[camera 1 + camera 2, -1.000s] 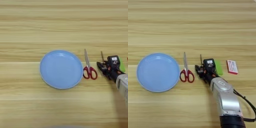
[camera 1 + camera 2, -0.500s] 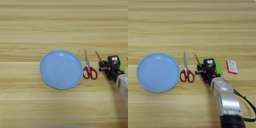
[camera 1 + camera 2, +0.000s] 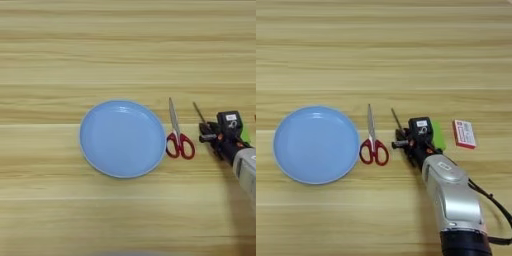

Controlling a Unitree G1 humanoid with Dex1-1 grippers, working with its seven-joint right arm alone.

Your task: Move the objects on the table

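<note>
1. Looking through the left eye view first, I see the blue plate (image 3: 122, 138) sitting mid-surface, with the red-handled scissors (image 3: 177, 135) just beside its right rim, blades pointing away from me. Further right, the thin screwdriver (image 3: 200, 114) shows only its dark shaft, slanting out from under the gripper (image 3: 210, 136). My forearm barely enters at the right edge.
2. Switching to the right eye view, the silver forearm (image 3: 451, 197) comes up from the bottom edge, and the gripper (image 3: 405, 141) sits over the screwdriver's (image 3: 396, 118) handle end. The fingers are closed and clamped on it.
3. Also in this view, the green block (image 3: 439, 135) lies touching the gripper's right side, and a small red-and-white box (image 3: 464, 133) rests near it on the wooden surface (image 3: 384, 50).
4. My worry: any sideways move could shove the green block, and a shallow grip could let the slender screwdriver pivot or slip towards the scissors.
</note>
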